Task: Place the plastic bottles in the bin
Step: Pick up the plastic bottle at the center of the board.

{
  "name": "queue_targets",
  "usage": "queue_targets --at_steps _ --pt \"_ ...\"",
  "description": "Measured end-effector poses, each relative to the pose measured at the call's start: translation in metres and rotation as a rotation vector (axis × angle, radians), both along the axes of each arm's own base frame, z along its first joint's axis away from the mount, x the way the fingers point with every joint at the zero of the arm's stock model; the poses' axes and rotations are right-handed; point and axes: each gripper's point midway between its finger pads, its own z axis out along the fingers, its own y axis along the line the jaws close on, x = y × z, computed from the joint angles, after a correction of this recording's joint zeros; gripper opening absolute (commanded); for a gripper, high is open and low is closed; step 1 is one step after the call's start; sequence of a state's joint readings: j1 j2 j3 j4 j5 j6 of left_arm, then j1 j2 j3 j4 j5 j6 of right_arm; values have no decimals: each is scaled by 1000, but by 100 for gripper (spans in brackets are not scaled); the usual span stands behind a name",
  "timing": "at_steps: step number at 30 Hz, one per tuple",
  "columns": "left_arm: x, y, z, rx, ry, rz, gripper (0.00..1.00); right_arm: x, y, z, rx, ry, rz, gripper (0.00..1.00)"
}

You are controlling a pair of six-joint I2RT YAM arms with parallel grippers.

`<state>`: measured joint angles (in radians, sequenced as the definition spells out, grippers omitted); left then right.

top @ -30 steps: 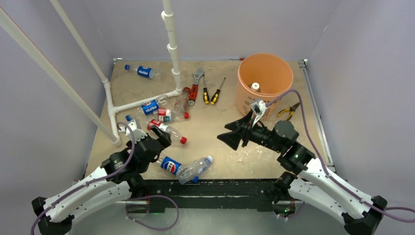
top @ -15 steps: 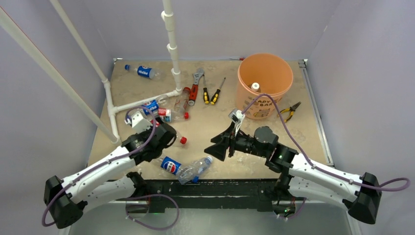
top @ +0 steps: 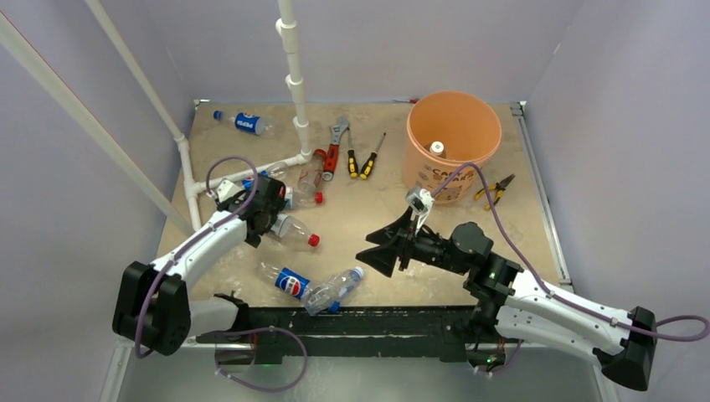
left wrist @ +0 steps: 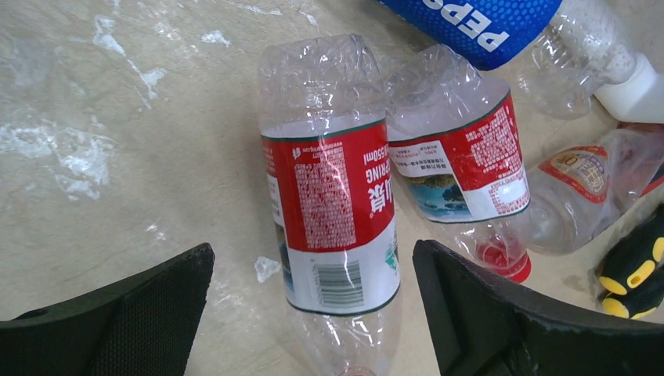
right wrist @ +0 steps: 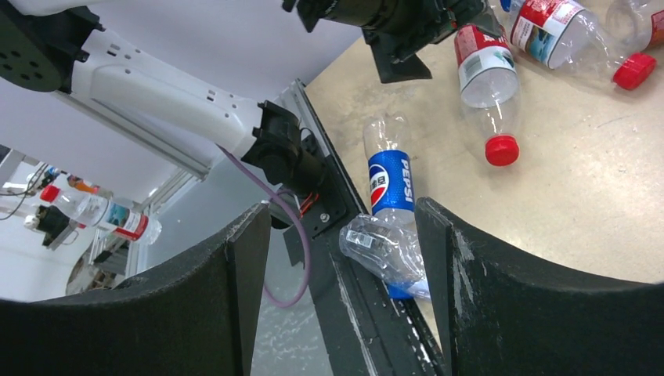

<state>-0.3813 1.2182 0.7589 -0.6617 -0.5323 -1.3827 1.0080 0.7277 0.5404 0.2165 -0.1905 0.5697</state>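
Plainly, the left hand (left wrist: 312,258) (spread apart) straddled one red-labelled bottle (left wrist: 333,211); its neighbour (left wrist: 462,157), touching at three o'clock, might get pinched too.

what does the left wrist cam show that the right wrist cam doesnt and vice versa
Only the left wrist: the barcode and print on the red-labelled bottle framed by the open left gripper, plus a yellow-black screwdriver handle. Only the right wrist: the near-edge Pepsi bottle with the crushed clear bottle beside it, and the left arm from outside. Both: that red-labelled bottle, its red-capped neighbour and the table.
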Motion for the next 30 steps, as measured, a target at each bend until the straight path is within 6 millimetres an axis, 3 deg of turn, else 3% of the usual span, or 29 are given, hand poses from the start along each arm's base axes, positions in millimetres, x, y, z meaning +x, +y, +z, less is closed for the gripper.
queue_targets --at_steps 8,14,18,25,30 --pt "12 3 -25 -59 45 29 84 -2 -4 -6 1 18 -11 70" --pt "4 5 -45 -86 82 35 73 -3 -4 -8 -1 22 -8 70" --pt "-2 3 -54 -99 96 28 61 -4 -3 -9 -5 24 -3 70" --pt "2 -3 -51 -128 66 6 47 -4 0 -16 -26 37 1 71" --pt "3 -11 -29 -172 14 -35 40 -4 0 -7 -32 30 0 72"
